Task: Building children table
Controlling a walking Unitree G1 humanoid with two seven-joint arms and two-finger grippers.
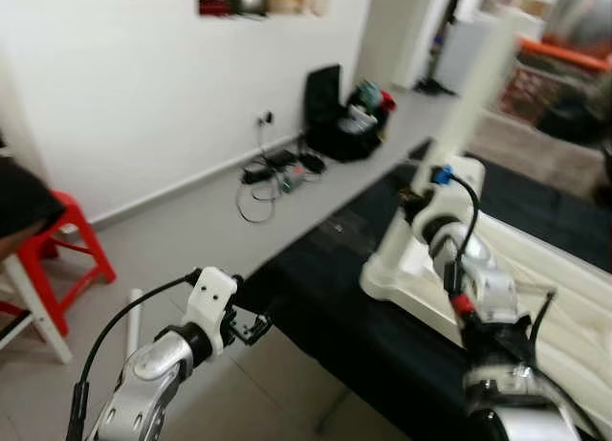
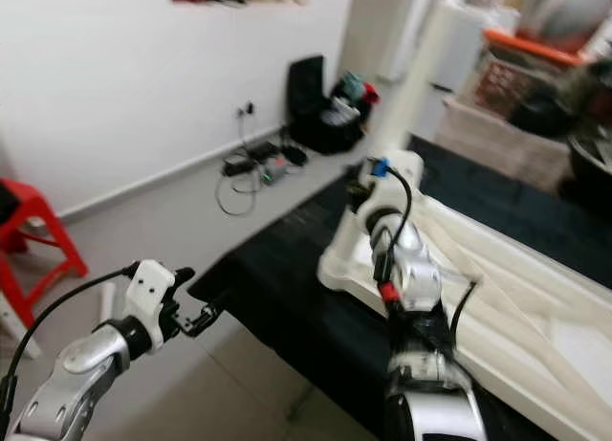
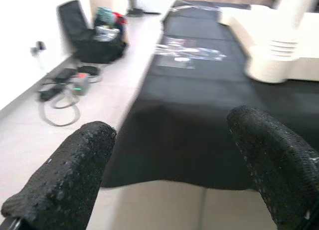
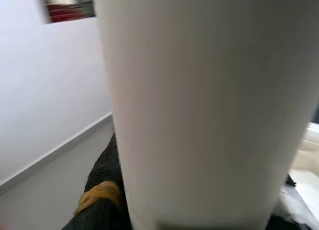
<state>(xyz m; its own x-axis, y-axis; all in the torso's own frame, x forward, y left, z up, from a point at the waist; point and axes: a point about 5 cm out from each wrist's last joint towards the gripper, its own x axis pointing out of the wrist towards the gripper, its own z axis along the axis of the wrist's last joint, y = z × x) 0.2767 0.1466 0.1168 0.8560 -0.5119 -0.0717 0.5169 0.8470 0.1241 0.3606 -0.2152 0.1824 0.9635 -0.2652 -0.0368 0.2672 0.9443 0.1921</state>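
White plastic table leg [image 1: 475,87] stands upright at two o'clock, seated in the corner socket of the overturned tabletop [image 1: 564,297] on the black desk [image 1: 325,297]. The right gripper [image 1: 421,200] pinches the leg. The left gripper [image 3: 174,155] hangs spread at seven o'clock.

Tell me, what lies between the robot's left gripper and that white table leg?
In the left eye view, black cloth stretches between the left gripper and the white table leg.

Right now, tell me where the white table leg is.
The white table leg stands upright in the corner socket of the upturned white tabletop on the black mat, ahead on the robot's right, with the right tool partway up it.
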